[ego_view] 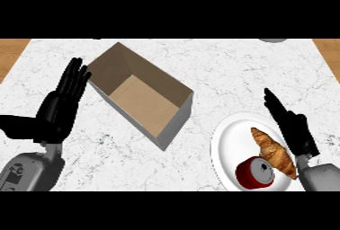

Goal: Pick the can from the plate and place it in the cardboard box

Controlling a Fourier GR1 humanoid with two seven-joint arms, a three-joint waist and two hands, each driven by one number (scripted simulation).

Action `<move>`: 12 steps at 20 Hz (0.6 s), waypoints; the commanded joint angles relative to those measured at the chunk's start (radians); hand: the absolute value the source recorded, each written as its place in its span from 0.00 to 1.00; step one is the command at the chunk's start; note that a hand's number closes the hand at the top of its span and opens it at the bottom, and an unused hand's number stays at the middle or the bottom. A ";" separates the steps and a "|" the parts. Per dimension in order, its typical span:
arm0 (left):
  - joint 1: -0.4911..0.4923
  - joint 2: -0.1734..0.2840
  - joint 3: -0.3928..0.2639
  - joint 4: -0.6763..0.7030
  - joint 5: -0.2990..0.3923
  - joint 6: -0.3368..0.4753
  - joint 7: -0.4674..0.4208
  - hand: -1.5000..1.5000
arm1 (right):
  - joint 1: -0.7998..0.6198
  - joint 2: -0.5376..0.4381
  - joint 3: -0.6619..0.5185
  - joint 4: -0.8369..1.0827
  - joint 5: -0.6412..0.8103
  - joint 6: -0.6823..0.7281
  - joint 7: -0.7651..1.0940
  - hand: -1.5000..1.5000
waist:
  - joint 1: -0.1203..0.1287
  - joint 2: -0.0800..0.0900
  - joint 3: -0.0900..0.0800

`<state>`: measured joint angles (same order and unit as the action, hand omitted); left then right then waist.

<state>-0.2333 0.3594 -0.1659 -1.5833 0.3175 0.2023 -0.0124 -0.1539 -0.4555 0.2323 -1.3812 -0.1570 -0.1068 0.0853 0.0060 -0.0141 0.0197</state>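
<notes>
While the can point(256, 174) lies on the plate point(229, 134), you have both hands spread wide and holding nothing.

Where you look down at the marble counter point(219, 67), the red can sits at the plate's near edge, standing upright so its silver top faces up toward you, touching or just beside the croissant point(274, 151) on the same white plate. Your right hand point(292, 126) stands over the plate's right rim beside the croissant, fingers straight, apart from the can. Your left hand point(63, 101) shows at the left, fingers straight and up, just beside the box's left wall. The cardboard box point(143, 96) is open-topped, set diagonally, left of the plate, nothing visible inside.
</notes>
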 commanded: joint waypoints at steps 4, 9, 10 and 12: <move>0.008 0.114 -0.042 0.012 -0.125 -0.066 -0.036 0.50 | -0.148 -0.115 -0.151 -0.279 -0.179 0.182 -0.074 0.00 | -0.041 -0.004 -0.019; 0.042 0.148 -0.088 0.017 -0.167 -0.133 -0.075 0.50 | -0.120 -0.401 -0.315 -0.251 -0.218 0.435 -0.196 0.00 | -0.040 0.010 -0.018; 0.007 0.159 -0.067 0.051 -0.175 -0.149 -0.086 0.50 | -0.100 -0.376 -0.310 -0.250 -0.218 0.459 -0.240 0.00 | -0.029 0.014 -0.019; 0.034 0.171 -0.062 0.055 -0.181 -0.157 -0.102 0.50 | -0.040 -0.409 -0.340 -0.265 -0.180 0.523 -0.381 0.00 | -0.032 0.013 -0.018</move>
<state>-0.2187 0.5135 -0.2150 -1.5725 0.1616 0.0797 -0.0968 -0.2485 -0.7857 -0.0350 -1.6325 -0.3363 0.2903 -0.1365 -0.0283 -0.0110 0.0048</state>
